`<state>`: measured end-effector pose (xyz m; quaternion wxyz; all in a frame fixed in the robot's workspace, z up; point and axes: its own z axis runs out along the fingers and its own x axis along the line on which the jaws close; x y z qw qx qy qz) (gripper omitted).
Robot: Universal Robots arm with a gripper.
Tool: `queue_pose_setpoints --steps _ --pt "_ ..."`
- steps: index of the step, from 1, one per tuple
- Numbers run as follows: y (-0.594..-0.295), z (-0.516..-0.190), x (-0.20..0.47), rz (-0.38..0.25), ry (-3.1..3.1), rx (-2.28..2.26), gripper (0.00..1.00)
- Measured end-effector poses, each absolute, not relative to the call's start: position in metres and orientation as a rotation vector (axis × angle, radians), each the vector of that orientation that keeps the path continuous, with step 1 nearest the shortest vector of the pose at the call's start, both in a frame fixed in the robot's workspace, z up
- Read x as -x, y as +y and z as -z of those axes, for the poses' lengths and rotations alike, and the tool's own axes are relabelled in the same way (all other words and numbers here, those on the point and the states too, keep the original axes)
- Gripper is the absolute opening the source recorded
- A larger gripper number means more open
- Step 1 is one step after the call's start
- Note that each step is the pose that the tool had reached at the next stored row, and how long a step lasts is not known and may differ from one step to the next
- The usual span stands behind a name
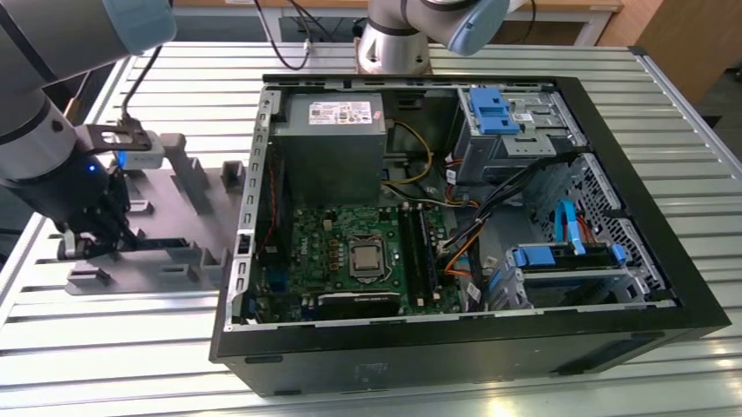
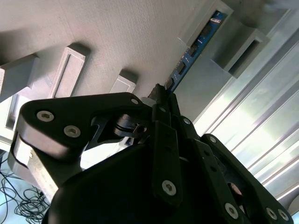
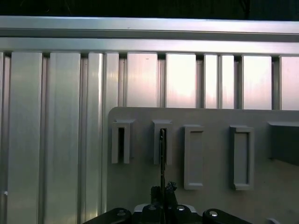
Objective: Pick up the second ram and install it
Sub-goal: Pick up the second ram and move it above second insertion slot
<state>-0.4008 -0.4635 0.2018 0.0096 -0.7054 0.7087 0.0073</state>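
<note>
In the exterior view, the grey robot arm reaches down at the exterior view's left. Its black gripper (image 1: 108, 243) is low over a flat grey plastic fixture plate (image 1: 174, 201) studded with upright blocks. A thin dark bar, the second ram (image 1: 156, 242), is pinched between the fingertips, among the blocks. The plate rests on a ribbed aluminium table (image 1: 116, 347). To the exterior view's right lies an open black computer case (image 1: 464, 347). It holds a green motherboard (image 1: 347, 252) with long black memory slots (image 1: 414, 252) and a grey power supply box (image 1: 330, 139), all well apart from the gripper.

In the second wrist view, the gripper (image 2: 162, 95) has its black linkages drawn in, and the jaws stand narrow around one end of the second ram (image 2: 194, 49). The blue circuit board with black chips runs away from the fingers, and its far end sits against a grey slotted fixture block (image 2: 238, 44).

In the first wrist view, the second ram (image 3: 162, 158) shows edge-on as a thin dark line. It runs from a slotted grey block (image 3: 162, 123) on the fixture plate (image 3: 215, 116) to the gripper (image 3: 162, 193), which pinches it.
</note>
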Motion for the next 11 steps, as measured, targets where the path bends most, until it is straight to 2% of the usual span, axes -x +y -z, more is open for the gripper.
queue_pose_setpoints --steps 11 --pt "-0.4635 -0.2030 0.4007 -0.023 2.212 2.202 0.14"
